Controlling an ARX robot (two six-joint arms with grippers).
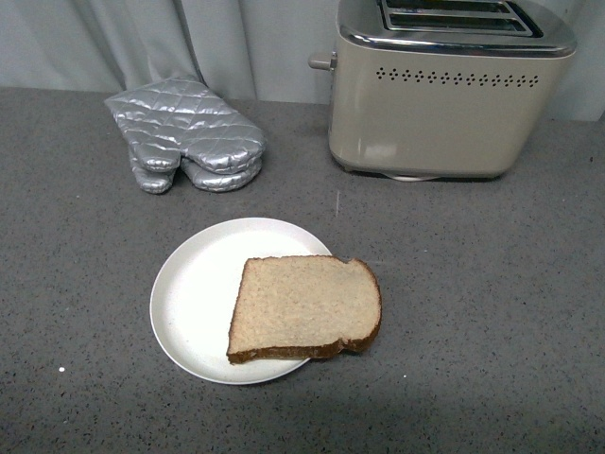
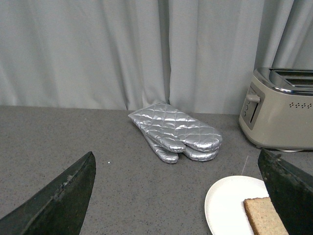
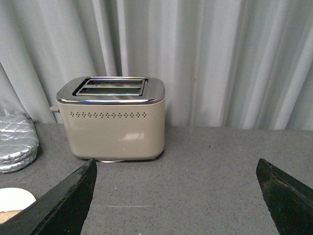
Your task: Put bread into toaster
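Bread [image 1: 304,305] lies on the plate [image 1: 189,284]. Left gripper [image 2: 176,152] and right gripper [image 3: 176,160] hang over the counter [image 1: 76,331], aimed level at the curtain [image 2: 98,49], jaws spread wide.

One bread [image 1: 302,307], one toaster [image 1: 435,123], one plate [image 1: 194,293], two mitts [image 1: 184,132]

No readable text, label, brand or number in any view. The toaster [image 1: 435,123], upper right of front view, shows none.
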